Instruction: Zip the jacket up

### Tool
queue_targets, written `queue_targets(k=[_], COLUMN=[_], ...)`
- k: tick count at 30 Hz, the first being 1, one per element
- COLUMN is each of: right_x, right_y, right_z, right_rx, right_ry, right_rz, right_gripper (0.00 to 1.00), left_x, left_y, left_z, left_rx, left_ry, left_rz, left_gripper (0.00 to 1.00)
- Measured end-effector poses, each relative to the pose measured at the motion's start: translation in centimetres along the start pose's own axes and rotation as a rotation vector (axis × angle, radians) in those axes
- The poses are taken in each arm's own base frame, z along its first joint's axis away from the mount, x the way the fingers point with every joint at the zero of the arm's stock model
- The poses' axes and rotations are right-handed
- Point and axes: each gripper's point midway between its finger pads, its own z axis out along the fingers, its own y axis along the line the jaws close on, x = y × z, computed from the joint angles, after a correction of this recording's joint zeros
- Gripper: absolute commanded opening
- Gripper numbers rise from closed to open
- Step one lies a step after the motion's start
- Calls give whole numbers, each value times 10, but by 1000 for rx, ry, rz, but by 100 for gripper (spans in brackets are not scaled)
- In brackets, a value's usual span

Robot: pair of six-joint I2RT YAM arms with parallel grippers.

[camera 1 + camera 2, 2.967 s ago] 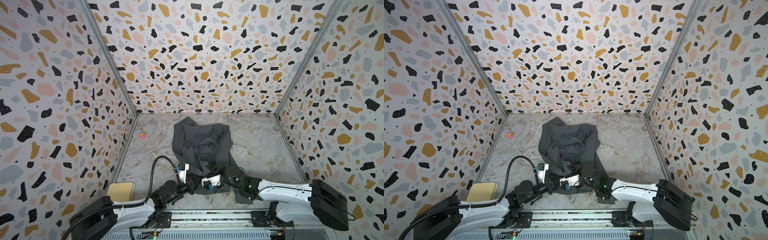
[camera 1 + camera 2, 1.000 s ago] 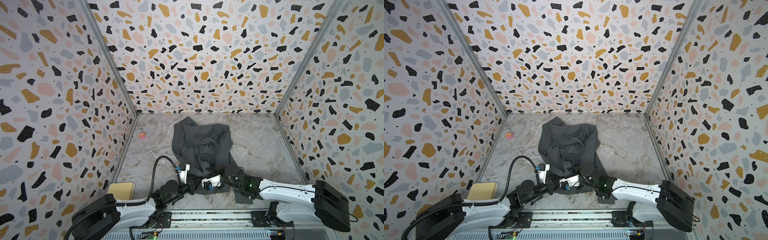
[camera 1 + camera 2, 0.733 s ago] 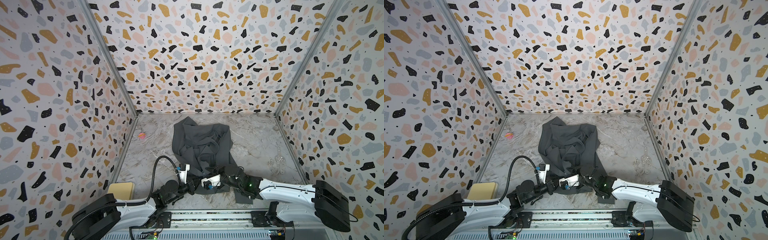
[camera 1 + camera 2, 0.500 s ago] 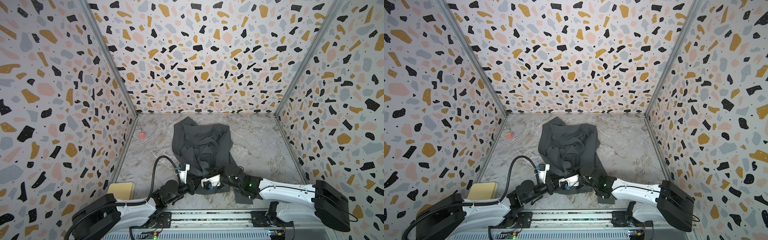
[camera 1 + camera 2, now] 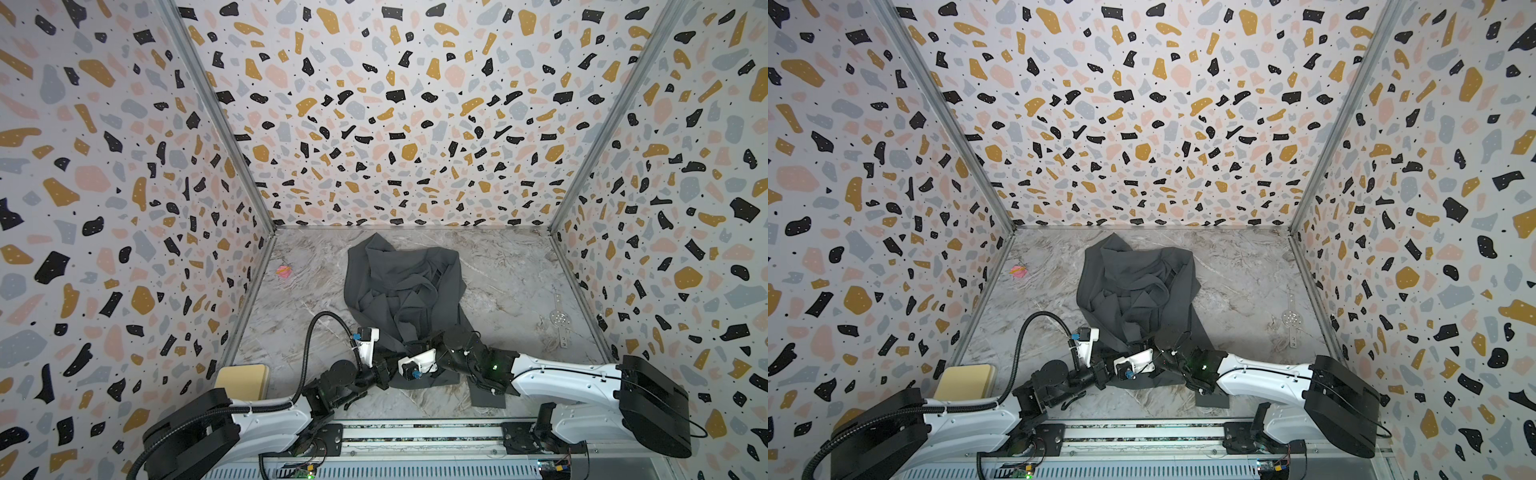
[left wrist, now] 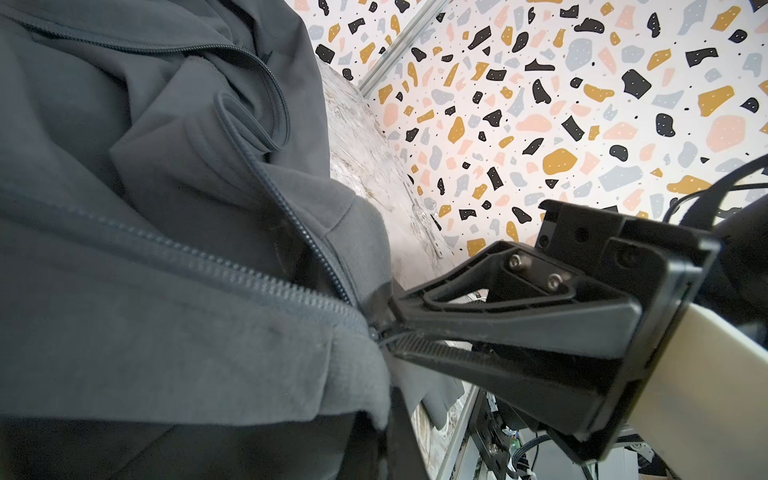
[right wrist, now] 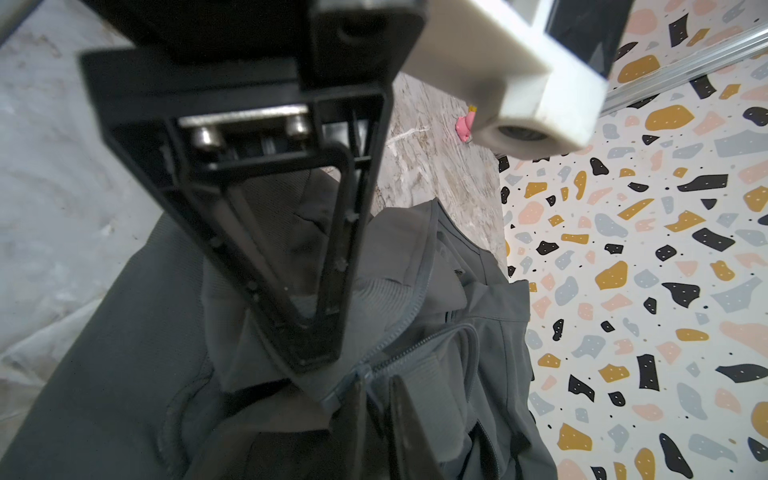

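Jacket (image 5: 399, 286) lies crumpled midway across the surface (image 5: 511, 270), hem (image 7: 386, 299) toward the near edge. Left hand (image 7: 316, 370) is clamped on that hem; right hand (image 6: 384, 330), closed, pinches the zipper (image 6: 232, 266) base just beside it.

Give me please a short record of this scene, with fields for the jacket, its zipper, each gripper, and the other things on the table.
jacket: dark grey, crumpled on the marble table
zipper: two tracks apart, meeting only near the hem
left gripper: shut on the jacket's hem beside the zipper's start
right gripper: jaws pinched together where the tracks meet
other things: small pink object, clear plastic piece, tan block
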Motion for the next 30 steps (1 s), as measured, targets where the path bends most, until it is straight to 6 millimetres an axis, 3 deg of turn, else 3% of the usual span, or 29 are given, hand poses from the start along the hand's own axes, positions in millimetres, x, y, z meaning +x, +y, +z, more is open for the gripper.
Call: queue_targets(k=[5,12,13,18,21,30], right_x=[3,6,5,3,-3,-11], right_y=[6,8,8,2,-5,-3], right_z=[3,8,9,11,10,9], right_rx=[-33,-60,-64,-94,-107,-188], right_ry=[4,-4,-6,-21,-43,-87], right_rz=[-4,-7,-5,8,15,82], right_gripper=[0,0,0,0,0,0], left_x=[0,2,2,-2,-8,-19], left_y=[1,3,4,0,-6,-15], left_z=[0,0,0,-2,-4,-11], left_rx=[-5,-13,-17,-8,14,37], left_ry=[1,5,6,-9,-28,-69], left_rz=[0,0,0,0,2,-2], left_gripper=[0,0,2,33,44,52])
